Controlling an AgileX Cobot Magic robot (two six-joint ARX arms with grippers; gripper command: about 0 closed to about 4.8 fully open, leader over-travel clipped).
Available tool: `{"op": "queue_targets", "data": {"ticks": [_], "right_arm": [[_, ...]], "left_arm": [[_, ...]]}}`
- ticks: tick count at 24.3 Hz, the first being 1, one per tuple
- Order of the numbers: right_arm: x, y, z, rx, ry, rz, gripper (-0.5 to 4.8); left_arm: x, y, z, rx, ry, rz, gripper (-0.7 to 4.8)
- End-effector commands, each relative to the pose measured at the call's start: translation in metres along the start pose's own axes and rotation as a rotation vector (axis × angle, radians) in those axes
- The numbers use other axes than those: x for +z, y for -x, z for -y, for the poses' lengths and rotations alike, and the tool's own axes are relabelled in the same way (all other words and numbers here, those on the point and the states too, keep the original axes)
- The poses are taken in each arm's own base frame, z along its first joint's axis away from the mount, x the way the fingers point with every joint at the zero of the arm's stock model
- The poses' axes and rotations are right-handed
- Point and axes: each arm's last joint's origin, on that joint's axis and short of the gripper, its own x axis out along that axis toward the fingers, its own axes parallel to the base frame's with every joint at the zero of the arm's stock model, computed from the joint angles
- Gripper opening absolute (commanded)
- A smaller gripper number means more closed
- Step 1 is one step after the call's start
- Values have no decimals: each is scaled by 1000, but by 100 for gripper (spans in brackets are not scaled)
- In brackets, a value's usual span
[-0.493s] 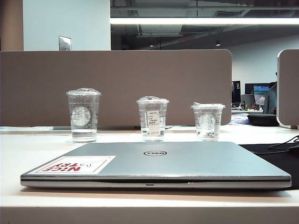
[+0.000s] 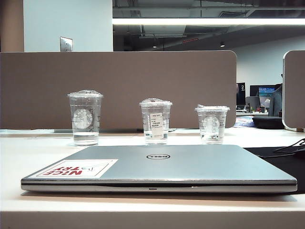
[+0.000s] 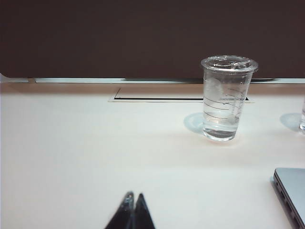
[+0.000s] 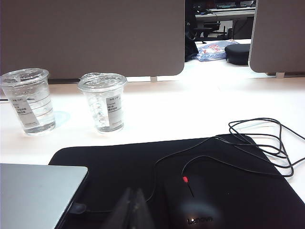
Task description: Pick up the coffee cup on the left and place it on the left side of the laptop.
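The coffee cup (image 2: 85,117), tall, clear and domed, stands upright at the back left of the white table, behind the laptop's left corner; it also shows in the left wrist view as the coffee cup (image 3: 226,98). The silver laptop (image 2: 162,168) lies shut in front, with a red "NICE TRY" sticker on its lid; a corner of the laptop (image 3: 291,191) shows beside the cup. My left gripper (image 3: 134,196) is shut and empty, well short of the cup over bare table. Over a black mouse pad, my right gripper (image 4: 133,192) is shut and empty. Neither arm appears in the exterior view.
Two other clear cups stand behind the laptop: a labelled one (image 2: 155,121) in the middle and a squat one (image 2: 212,124) to the right. A black mouse (image 4: 193,210) with a looped cable (image 4: 257,145) lies on the mouse pad (image 4: 200,176). A brown partition (image 2: 119,88) bounds the table's far edge.
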Motion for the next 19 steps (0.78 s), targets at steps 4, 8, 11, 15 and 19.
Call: {"op": "queue_targets", "data": {"ticks": [4, 8, 11, 15, 19], "right_arm": [[0, 0, 0, -3, 1, 15, -5], [-4, -3, -7, 68, -1, -43, -5], [-13, -6, -27, 252, 9, -147, -5], [-18, 0, -49, 461, 28, -197, -5], [-19, 3, -56, 538, 36, -210, -5]], "left_arm": [[2, 0, 0, -4, -1, 13, -5], [2, 0, 0, -6, 21, 15, -5], [2, 0, 0, -6, 38, 15, -5], [2, 0, 0, -6, 37, 14, -5], [2, 0, 1, -48, 119, 11, -5]]}}
